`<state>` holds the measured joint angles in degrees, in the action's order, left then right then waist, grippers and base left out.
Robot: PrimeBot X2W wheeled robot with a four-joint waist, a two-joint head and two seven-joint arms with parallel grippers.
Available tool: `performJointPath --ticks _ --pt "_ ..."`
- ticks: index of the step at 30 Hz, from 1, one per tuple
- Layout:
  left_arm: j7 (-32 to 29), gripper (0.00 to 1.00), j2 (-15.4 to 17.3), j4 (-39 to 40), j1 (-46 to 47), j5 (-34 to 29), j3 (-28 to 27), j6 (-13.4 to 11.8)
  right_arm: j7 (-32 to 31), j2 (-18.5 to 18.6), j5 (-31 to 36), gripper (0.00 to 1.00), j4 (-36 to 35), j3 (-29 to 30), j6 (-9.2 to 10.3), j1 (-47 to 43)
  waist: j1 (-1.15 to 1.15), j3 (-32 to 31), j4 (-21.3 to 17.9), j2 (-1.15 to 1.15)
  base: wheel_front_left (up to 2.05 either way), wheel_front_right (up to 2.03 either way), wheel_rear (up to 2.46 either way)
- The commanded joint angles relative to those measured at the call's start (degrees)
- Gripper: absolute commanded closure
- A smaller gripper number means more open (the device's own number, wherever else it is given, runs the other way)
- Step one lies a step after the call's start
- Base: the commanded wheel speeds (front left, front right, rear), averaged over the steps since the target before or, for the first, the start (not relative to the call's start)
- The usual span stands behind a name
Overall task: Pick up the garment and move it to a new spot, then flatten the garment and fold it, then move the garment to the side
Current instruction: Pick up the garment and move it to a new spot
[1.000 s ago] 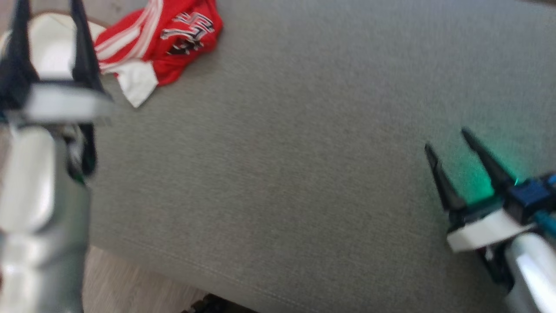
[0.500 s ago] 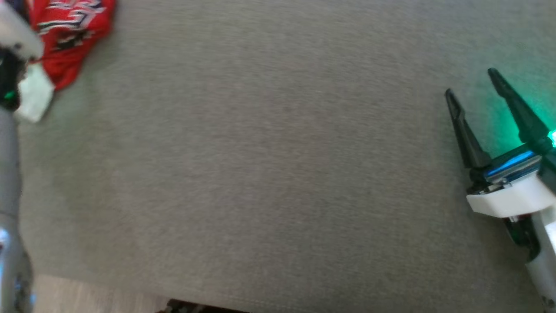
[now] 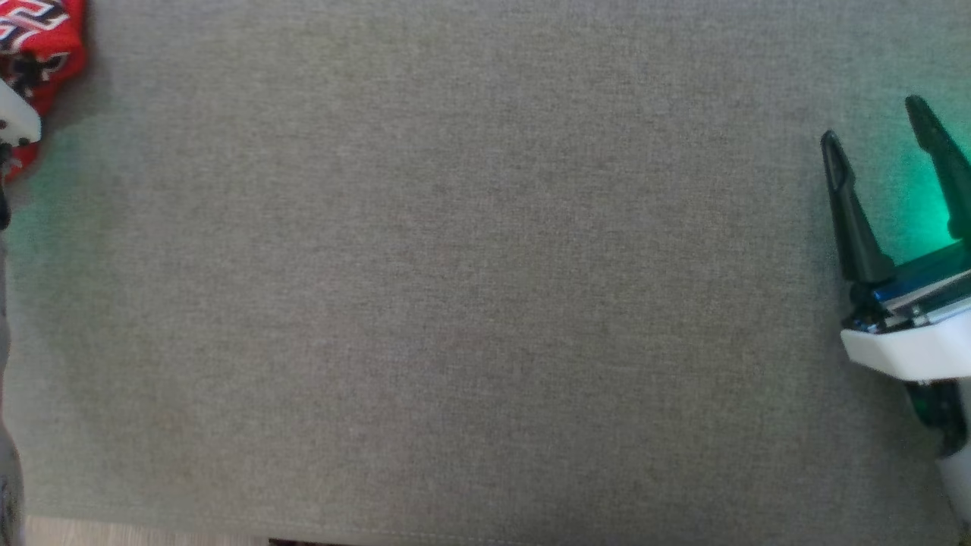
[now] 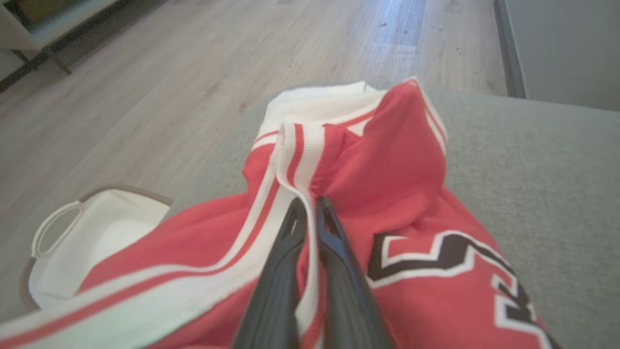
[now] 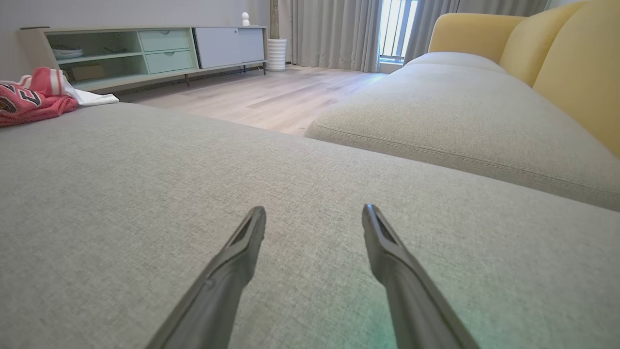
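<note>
The garment is a crumpled red jersey with white stripes and black-and-white lettering. It lies at the far left end of the grey cushion. My left gripper is shut on its white striped band, with the fabric pinched between the two fingers. In the head view just a corner of the garment shows at the top left. My right gripper hovers open over bare cushion far to the right, holding nothing. From the right wrist, the garment lies far off to the left of my right gripper.
A white fabric basket with a handle stands on the wood floor beside the cushion's left end. A yellow-backed sofa adjoins the cushion on the right. A low cabinet stands across the room.
The head camera has swung right, pushing the garment to the picture's left edge. My left gripper, open a second ago, has shut on the garment. The right gripper stays open.
</note>
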<state>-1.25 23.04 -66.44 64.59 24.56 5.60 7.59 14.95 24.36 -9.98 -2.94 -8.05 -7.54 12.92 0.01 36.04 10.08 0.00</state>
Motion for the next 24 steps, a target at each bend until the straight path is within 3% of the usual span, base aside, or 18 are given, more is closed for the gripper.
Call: performJointPath --ticks 1,11,16,24 --pt "1.8 1.0 4.4 1.9 1.8 -0.7 0.6 -0.1 -0.1 0.2 0.3 0.0 -0.2 -1.2 0.05 -3.6 -0.01 -1.2 0.3 0.0 0.0 0.0 0.0" --pt "7.6 1.0 6.7 10.5 8.4 -1.6 14.0 -0.1 0.0 -5.8 -1.2 0.0 4.2 -5.4 0.05 -0.6 -0.01 -12.9 -2.5 0.0 0.0 0.0 0.0" --pt "6.8 1.0 9.0 18.1 8.7 -0.3 19.9 -0.1 0.0 -10.2 -2.0 0.0 6.4 -6.9 0.05 -1.1 -0.01 -19.9 -7.4 0.0 0.0 0.0 0.0" --pt "2.2 1.0 9.9 29.7 8.3 1.1 23.5 -0.1 0.0 -14.1 -2.5 0.0 8.0 -8.9 0.05 -1.9 -0.01 -26.8 -15.0 0.0 0.0 0.0 0.0"
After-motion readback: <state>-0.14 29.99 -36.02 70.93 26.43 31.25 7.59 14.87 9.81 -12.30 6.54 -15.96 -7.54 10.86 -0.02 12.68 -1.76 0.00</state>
